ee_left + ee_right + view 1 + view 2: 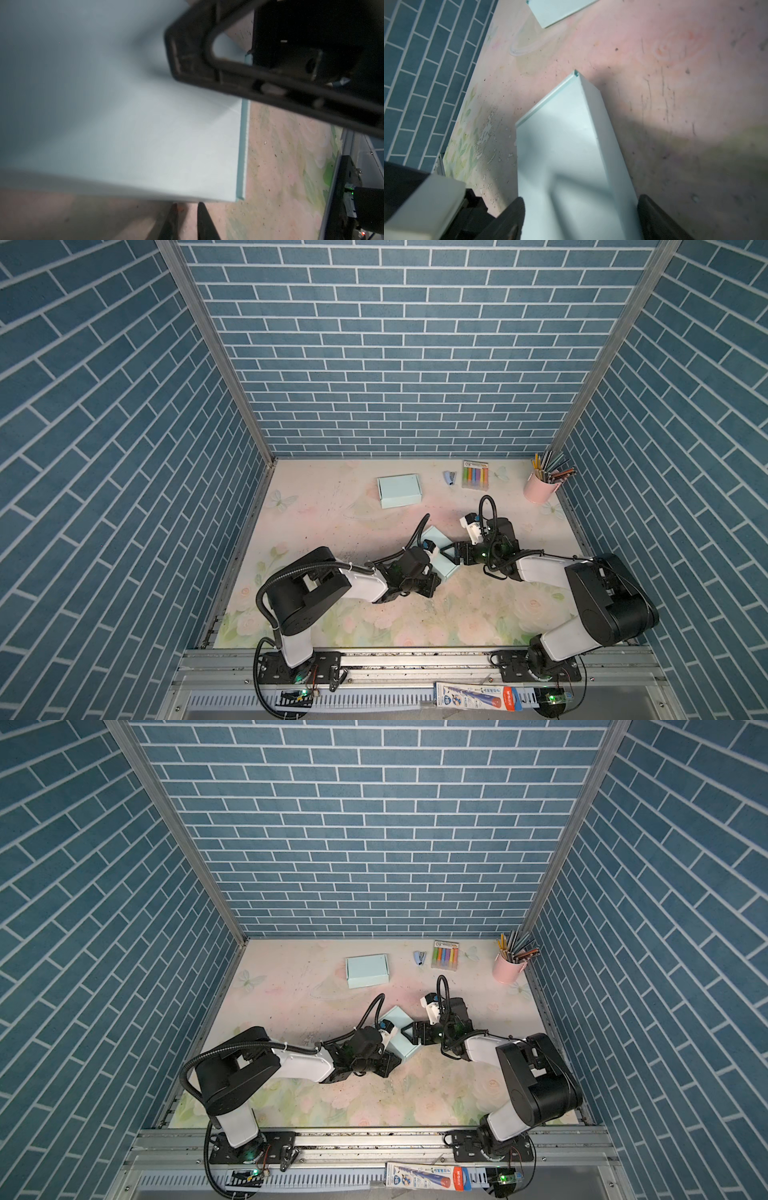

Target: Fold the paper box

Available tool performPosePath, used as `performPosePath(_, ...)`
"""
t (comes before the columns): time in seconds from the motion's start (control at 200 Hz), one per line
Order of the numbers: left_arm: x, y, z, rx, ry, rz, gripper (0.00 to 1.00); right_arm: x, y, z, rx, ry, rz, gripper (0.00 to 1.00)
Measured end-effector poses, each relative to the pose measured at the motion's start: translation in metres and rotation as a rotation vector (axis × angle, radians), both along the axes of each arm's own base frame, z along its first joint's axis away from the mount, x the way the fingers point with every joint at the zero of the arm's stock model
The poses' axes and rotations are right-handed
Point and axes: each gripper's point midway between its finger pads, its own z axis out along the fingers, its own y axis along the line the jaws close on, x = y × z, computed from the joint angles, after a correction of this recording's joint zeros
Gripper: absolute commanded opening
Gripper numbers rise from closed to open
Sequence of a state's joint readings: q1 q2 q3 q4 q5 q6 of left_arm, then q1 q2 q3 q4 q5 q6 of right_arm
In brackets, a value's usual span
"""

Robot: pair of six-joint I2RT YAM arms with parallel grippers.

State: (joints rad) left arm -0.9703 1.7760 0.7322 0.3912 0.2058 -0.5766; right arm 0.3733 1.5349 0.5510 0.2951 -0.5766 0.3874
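1. At the middle of the table mat point(332, 531): light-blue paper box point(435, 536), flat, between both grippers.
2. Right gripper point(579, 216): jaws wide apart, straddling the box's end.
3. Left gripper point(187, 220): jaws a narrow slit apart, empty, just beside the box's edge.

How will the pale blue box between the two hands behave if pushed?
The box shows thin card edges, so it is probably light and would slide on the table. Its walls may buckle if squeezed. Flat-sided, it is unlikely to roll.
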Motion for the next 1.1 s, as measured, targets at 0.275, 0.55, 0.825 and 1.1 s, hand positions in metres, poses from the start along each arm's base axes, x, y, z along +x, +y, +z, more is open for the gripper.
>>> performPosePath(0.275,-0.012,0.032,0.018,0.008,-0.012,-0.001,0.21,0.02,-0.017,0.029,-0.09,-0.046,-0.063,0.93)
performPosePath(0.55,0.0,0.033,0.013,-0.031,0.008,0.043,0.0,0.012,-0.017,0.04,-0.055,-0.077,-0.054,0.93)
performPosePath(0.825,0.015,0.02,0.002,-0.139,0.078,0.154,0.0,0.007,-0.008,0.009,-0.024,0.026,-0.017,0.94)
performPosePath(1.1,0.025,0.008,-0.006,-0.218,0.137,0.228,0.0,0.002,0.004,0.001,0.056,0.042,0.039,0.9)
